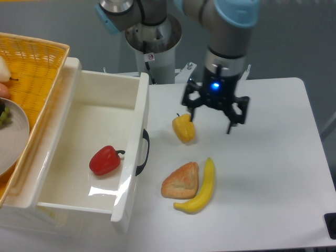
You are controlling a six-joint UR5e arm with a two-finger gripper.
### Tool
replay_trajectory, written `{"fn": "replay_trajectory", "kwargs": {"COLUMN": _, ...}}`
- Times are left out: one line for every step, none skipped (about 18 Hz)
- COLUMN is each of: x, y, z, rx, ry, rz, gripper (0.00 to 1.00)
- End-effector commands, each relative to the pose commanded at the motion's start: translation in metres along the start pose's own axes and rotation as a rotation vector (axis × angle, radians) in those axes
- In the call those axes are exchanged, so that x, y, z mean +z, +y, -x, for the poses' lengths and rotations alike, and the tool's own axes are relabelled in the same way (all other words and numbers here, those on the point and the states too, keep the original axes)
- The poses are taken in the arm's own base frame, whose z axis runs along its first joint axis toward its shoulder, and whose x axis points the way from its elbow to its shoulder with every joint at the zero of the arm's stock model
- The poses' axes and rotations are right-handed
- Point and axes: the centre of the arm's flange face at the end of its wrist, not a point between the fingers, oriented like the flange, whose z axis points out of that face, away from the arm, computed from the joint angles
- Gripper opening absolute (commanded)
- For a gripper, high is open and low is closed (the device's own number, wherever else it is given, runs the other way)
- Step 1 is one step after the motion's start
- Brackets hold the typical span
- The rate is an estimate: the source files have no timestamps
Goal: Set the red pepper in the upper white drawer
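The red pepper [105, 160] lies on the floor of the upper white drawer [79, 207], near its front wall and dark handle [144, 153]. The drawer is pulled out. My gripper [211, 123] hangs over the table to the right of the drawer, just right of the yellow pepper [184, 128]. Its two fingers are spread apart and hold nothing.
A pastry wedge [181, 181] and a banana [201, 188] lie on the white table [262, 173] in front of the yellow pepper. A yellow wicker basket [34, 68] with a plate [13, 136] sits at the left, above the drawer.
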Motion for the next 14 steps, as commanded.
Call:
{"fn": "replay_trajectory", "kwargs": {"x": 0.011, "y": 0.005, "z": 0.010, "rx": 0.000, "ry": 0.000, "rz": 0.020, "gripper": 1.00}}
{"fn": "replay_trajectory", "kwargs": {"x": 0.018, "y": 0.011, "z": 0.019, "rx": 0.017, "ry": 0.000, "rz": 0.024, "gripper": 1.00}}
{"fn": "replay_trajectory", "kwargs": {"x": 0.026, "y": 0.017, "z": 0.030, "rx": 0.055, "ry": 0.004, "rz": 0.033, "gripper": 1.00}}
{"fn": "replay_trajectory", "kwargs": {"x": 0.037, "y": 0.021, "z": 0.037, "rx": 0.117, "ry": 0.016, "rz": 0.049, "gripper": 1.00}}
{"fn": "replay_trajectory", "kwargs": {"x": 0.046, "y": 0.023, "z": 0.042, "rx": 0.176, "ry": 0.022, "rz": 0.073, "gripper": 1.00}}
{"fn": "replay_trajectory", "kwargs": {"x": 0.055, "y": 0.031, "z": 0.049, "rx": 0.209, "ry": 0.029, "rz": 0.098, "gripper": 1.00}}
{"fn": "replay_trajectory", "kwargs": {"x": 0.063, "y": 0.042, "z": 0.060, "rx": 0.217, "ry": 0.036, "rz": 0.114, "gripper": 1.00}}
{"fn": "replay_trajectory", "kwargs": {"x": 0.071, "y": 0.048, "z": 0.067, "rx": 0.226, "ry": 0.049, "rz": 0.119, "gripper": 1.00}}
{"fn": "replay_trajectory", "kwargs": {"x": 0.079, "y": 0.056, "z": 0.075, "rx": 0.228, "ry": 0.061, "rz": 0.125, "gripper": 1.00}}
{"fn": "replay_trajectory", "kwargs": {"x": 0.088, "y": 0.061, "z": 0.081, "rx": 0.234, "ry": 0.074, "rz": 0.130, "gripper": 1.00}}
{"fn": "replay_trajectory", "kwargs": {"x": 0.099, "y": 0.063, "z": 0.084, "rx": 0.250, "ry": 0.089, "rz": 0.135, "gripper": 1.00}}
{"fn": "replay_trajectory", "kwargs": {"x": 0.103, "y": 0.062, "z": 0.086, "rx": 0.274, "ry": 0.093, "rz": 0.143, "gripper": 1.00}}
{"fn": "replay_trajectory", "kwargs": {"x": 0.105, "y": 0.063, "z": 0.086, "rx": 0.290, "ry": 0.094, "rz": 0.159, "gripper": 1.00}}
{"fn": "replay_trajectory", "kwargs": {"x": 0.112, "y": 0.065, "z": 0.088, "rx": 0.298, "ry": 0.101, "rz": 0.182, "gripper": 1.00}}
